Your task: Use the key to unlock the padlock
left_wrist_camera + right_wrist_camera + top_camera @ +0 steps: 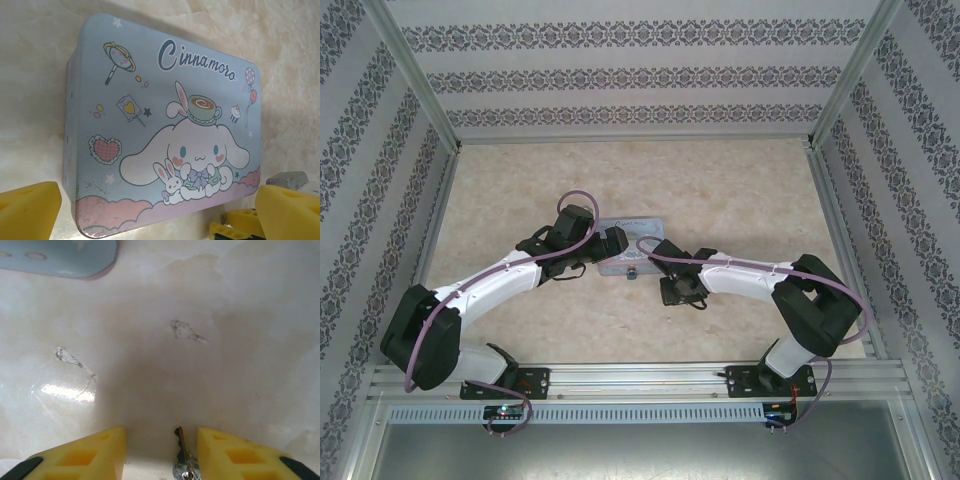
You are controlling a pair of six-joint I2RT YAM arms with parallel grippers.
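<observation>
1. Two risks sit with your right hand [161, 436]. Its yellow fingers are spread, and the thin dark metallic key [180, 447] sits unpinched between them, blade towards 12 o'clock, nearer the 3 o'clock finger. Close off-centre and it may skid or twist on the pale marbled bench [210, 340].
2. Your left hand [159, 192] hangs spread over the pastel-blue cartoon-dog tin [165, 75], pinching nothing. At the tin's 6 o'clock lies what looks like the small bluish-grey metal padlock [287, 179]. Unheld, it could slide when the key pushes in.
</observation>
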